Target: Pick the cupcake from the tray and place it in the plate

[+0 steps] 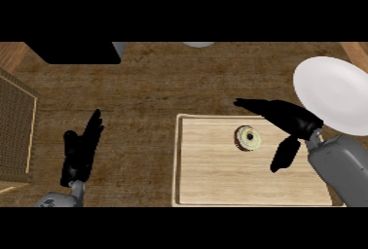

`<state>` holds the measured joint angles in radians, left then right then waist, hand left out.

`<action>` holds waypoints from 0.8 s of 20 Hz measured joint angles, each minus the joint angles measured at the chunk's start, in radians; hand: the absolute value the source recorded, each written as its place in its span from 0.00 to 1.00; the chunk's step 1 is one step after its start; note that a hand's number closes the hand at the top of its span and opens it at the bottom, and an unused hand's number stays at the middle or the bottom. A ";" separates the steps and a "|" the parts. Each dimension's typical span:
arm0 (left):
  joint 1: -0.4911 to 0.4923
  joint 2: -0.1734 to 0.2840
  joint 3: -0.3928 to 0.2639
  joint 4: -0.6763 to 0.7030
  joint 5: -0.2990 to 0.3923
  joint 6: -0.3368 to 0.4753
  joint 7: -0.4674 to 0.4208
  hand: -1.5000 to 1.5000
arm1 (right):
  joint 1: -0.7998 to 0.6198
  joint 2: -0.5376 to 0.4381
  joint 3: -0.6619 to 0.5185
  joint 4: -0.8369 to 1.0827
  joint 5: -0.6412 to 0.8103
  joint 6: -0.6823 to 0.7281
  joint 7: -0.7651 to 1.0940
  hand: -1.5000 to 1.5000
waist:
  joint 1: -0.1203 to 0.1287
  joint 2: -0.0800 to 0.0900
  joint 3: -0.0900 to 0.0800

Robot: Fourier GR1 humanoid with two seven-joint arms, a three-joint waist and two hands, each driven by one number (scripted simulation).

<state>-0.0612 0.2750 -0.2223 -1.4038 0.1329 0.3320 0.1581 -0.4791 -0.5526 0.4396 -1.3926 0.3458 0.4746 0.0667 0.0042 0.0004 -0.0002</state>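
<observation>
Cupcake [248, 138], pale with dark centre, lies on the wooden tray [215, 180].

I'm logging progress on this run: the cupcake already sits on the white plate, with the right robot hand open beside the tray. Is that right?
Not quite. The head view shows the cupcake still on the wooden tray, not on the white plate, which lies apart at the upper right. The rest holds: the right robot hand is open, its fingers and thumb spread around the cupcake without touching it.
</observation>
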 measured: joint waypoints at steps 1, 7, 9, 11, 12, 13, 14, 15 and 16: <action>0.019 -0.005 0.001 -0.005 -0.005 -0.005 -0.011 0.50 | 0.003 0.012 -0.009 -0.003 0.012 0.011 0.003 0.00 | 0.000 0.000 0.000; 0.017 -0.022 0.031 -0.032 -0.045 -0.022 0.025 0.50 | 0.015 0.065 -0.065 0.012 0.095 0.074 -0.020 0.00 | -0.001 -0.001 0.000; 0.024 -0.033 0.037 -0.041 -0.053 -0.029 0.031 0.50 | 0.014 0.088 -0.081 0.028 0.121 0.090 -0.030 0.00 | 0.000 -0.001 0.000; 0.004 -0.038 0.050 -0.038 -0.060 -0.041 0.047 0.50 | 0.008 0.109 -0.094 0.068 0.154 0.086 -0.062 0.00 | 0.000 0.000 0.000; 0.006 -0.039 0.061 -0.030 -0.064 -0.050 0.037 0.50 | 0.012 0.115 -0.106 0.061 0.164 0.099 -0.062 0.00 | 0.000 0.000 0.000; 0.010 -0.047 0.062 -0.030 -0.070 -0.055 0.032 0.50 | 0.020 0.124 -0.113 0.051 0.174 0.110 -0.055 0.00 | -0.001 0.000 0.000; 0.001 -0.055 0.065 -0.022 -0.078 -0.054 0.035 0.50 | 0.025 0.134 -0.115 0.067 0.193 0.102 -0.071 0.00 | -0.001 0.000 0.000; -0.010 -0.055 0.078 -0.009 -0.075 -0.067 0.034 0.50 | 0.024 0.146 -0.118 0.078 0.211 0.101 -0.078 0.00 | -0.001 0.000 0.000; 0.003 -0.054 0.080 -0.035 -0.080 -0.070 0.050 0.50 | 0.029 0.150 -0.124 0.077 0.223 0.106 -0.083 0.00 | -0.001 0.000 0.000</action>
<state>-0.0586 0.2209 -0.1419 -1.4393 0.0533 0.2623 0.2085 -0.4504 -0.4021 0.3151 -1.3154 0.5691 0.5807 -0.0168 0.0035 0.0001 0.0000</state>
